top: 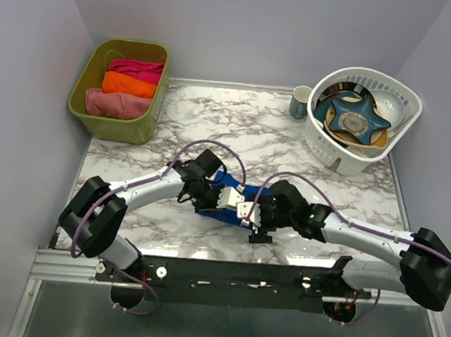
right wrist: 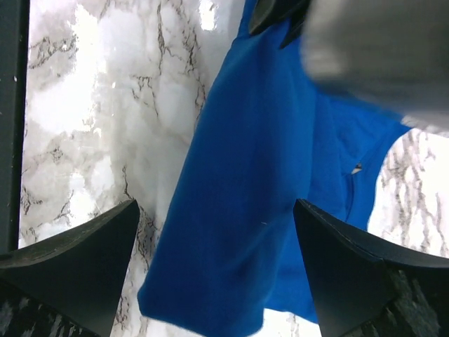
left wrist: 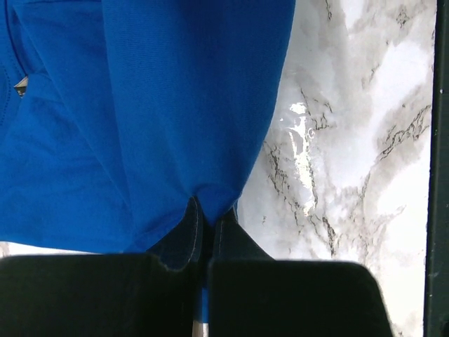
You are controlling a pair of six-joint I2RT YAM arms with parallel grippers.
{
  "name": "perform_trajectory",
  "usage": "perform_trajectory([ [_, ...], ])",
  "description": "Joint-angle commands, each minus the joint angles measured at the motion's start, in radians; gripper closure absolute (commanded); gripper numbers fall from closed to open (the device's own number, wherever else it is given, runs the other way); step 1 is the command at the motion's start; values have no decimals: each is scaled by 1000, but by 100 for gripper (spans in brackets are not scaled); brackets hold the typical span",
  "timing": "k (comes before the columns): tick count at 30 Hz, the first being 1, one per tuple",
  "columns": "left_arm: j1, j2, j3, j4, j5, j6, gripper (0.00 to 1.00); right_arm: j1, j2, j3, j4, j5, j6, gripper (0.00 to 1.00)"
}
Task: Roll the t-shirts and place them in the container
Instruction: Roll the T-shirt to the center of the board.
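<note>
A royal-blue t-shirt (top: 224,202) lies bunched on the marble table, mostly hidden under both grippers. My left gripper (top: 205,190) is shut on its left end; in the left wrist view the fingers (left wrist: 188,235) pinch a fold of the blue cloth (left wrist: 154,119). My right gripper (top: 255,214) is open over the right end; in the right wrist view its fingers (right wrist: 84,260) stand wide on either side of the blue cloth (right wrist: 245,232). Dusty-pink (top: 115,104), orange (top: 128,84) and magenta (top: 138,69) rolls lie in a green bin (top: 82,87).
A white basket (top: 321,141) of dishes stands at the back right, with a grey mug (top: 300,102) beside it. The green bin is at the back left. A black rail (top: 225,274) runs along the table's near edge.
</note>
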Motion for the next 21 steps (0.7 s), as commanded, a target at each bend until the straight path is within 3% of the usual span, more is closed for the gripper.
perform_trajectory([
  [1, 8, -39, -14, -38, 41, -47, 100, 17, 59, 17, -10, 75, -3, 14],
  [2, 9, -45, -16, -44, 44, -50, 100, 17, 73, 31, -20, 78, -8, 22],
  [3, 9, -46, -16, -51, 47, -53, 100, 17, 79, 40, -56, 80, -6, 39],
  [7, 17, -40, 21, -119, 84, -55, 100, 8, 81, 51, -113, 84, 40, 67],
  [8, 17, -36, 33, -165, 108, -53, 100, 0, 79, 52, -133, 78, 48, 70],
  [9, 20, -33, 48, -191, 127, -52, 100, -9, 78, 57, -170, 62, 63, 86],
  [10, 25, -26, 76, -214, 141, -52, 100, -44, 78, 58, -182, 51, 78, 90],
  [16, 45, 93, 247, -432, 246, -30, 100, -302, 156, 169, -440, -288, 5, 92],
  [21, 92, 214, 332, -483, 283, -32, 100, -373, 328, 270, -642, -431, -129, 92],
])
